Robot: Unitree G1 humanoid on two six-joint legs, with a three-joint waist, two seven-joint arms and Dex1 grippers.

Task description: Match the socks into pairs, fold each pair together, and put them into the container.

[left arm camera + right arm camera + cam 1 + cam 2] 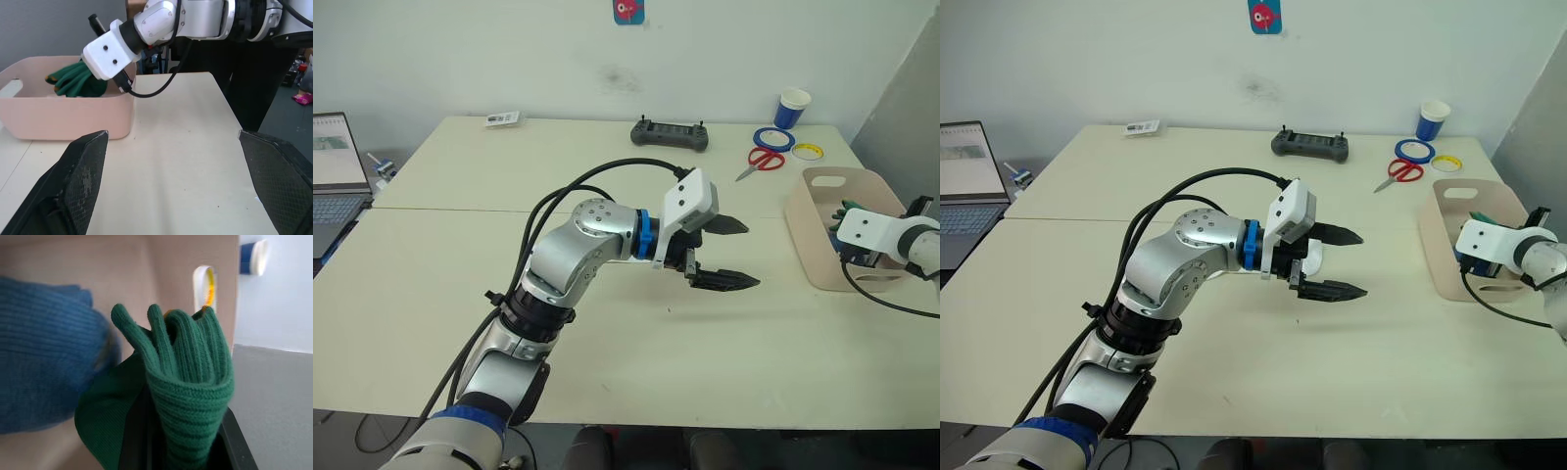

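The beige-pink container (800,210) stands at the table's right edge. My right gripper (843,233) reaches into it from the right, shut on a folded bundle of dark green socks (190,382). The green socks (76,78) show above the container's rim (63,115) in the left wrist view. A blue sock (44,357) lies inside the container, right beside the green ones. My left gripper (732,253) hovers over the middle of the table, left of the container. It is open, with nothing between its fingers (73,186).
At the back right are a blue-and-white paper cup (793,108), red scissors (759,160), a blue tape roll (771,137) and a yellow tape roll (807,151). A black controller (670,134) lies at the back centre, a laptop (333,176) at far left.
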